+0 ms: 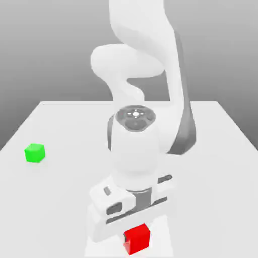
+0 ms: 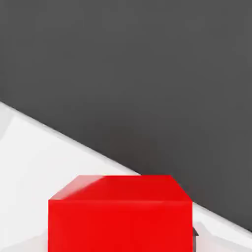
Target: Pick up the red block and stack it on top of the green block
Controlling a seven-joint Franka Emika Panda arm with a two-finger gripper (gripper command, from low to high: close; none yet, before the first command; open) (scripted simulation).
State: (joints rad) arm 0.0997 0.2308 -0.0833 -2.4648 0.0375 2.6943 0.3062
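Note:
The red block (image 1: 137, 238) sits on the white table (image 1: 50, 211) near its front edge, just under the arm's hand. My gripper (image 1: 132, 222) hangs low directly over it, and the hand's white body covers the cube's rear part. In the hand view the red block (image 2: 119, 216) looms very close, with its top and one side face showing. The green block (image 1: 35, 152) rests on the table far off toward the exterior view's left, apart from the arm.
The arm's bulky white links (image 1: 136, 146) lean forward over the table's middle. In the hand view the table's edge (image 2: 98, 152) runs diagonally just beyond the red cube, with dark floor (image 2: 147, 74) past it.

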